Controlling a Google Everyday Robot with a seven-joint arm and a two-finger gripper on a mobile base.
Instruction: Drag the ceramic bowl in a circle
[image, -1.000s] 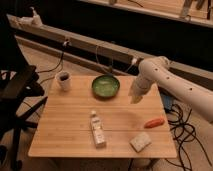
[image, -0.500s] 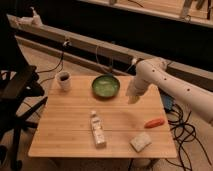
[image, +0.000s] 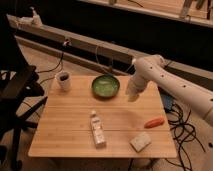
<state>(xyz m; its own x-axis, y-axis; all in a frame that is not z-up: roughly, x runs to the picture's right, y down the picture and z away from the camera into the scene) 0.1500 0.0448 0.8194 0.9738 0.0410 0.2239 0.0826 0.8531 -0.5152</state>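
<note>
At the back of the light wooden counter (image: 60, 131), the round, shallow green glazed ceramic bowl (image: 105, 86) sits right where it sat a second ago, a little to the right of the small white mug with a dark inside (image: 63, 80). What has changed is the white arm: its tool (image: 132, 95) has edged leftward and now hangs well above the counter, up and to the right of the bowl. It is clear of the rim, but I cannot tell whether it is set wide or narrow. Since the bowl has not shifted, I judge the circle not yet begun and the approach still under way. The next move calls for firm contact with the rim before any sweep. The small white bottle lying flat (image: 97, 130) and the orange carrot-shaped piece (image: 154, 122) lie well apart toward the front.
</note>
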